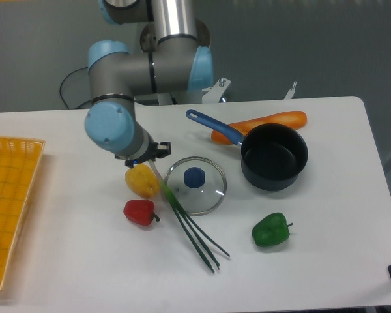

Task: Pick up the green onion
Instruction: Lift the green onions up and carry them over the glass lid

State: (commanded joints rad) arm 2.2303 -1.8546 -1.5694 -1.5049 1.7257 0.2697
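Camera view from above the table: the gripper (150,158) is raised well above the table at the pale end of the green onion (186,220), though whether its fingers are clamped on the stalk cannot be told from here. The onion runs from the gripper down past the left rim of the glass pot lid (195,186), its dark leaves fanning out on the table below the lid. A yellow pepper (142,180) lies just left of the lid, touching or nearly touching the stalk; a glossy red pepper (139,212) sits lower left. A chunky green bell pepper (271,229) rests well to the lid's lower right. Upper right of the lid stands a black saucepan (274,156) with a blue handle, an orange vegetable (267,122) lying behind it. Far left of the lid, a yellow mesh tray (10,195) meets the frame edge. The white table (326,215) is smooth and round-cornered, against a grey wall (326,45).
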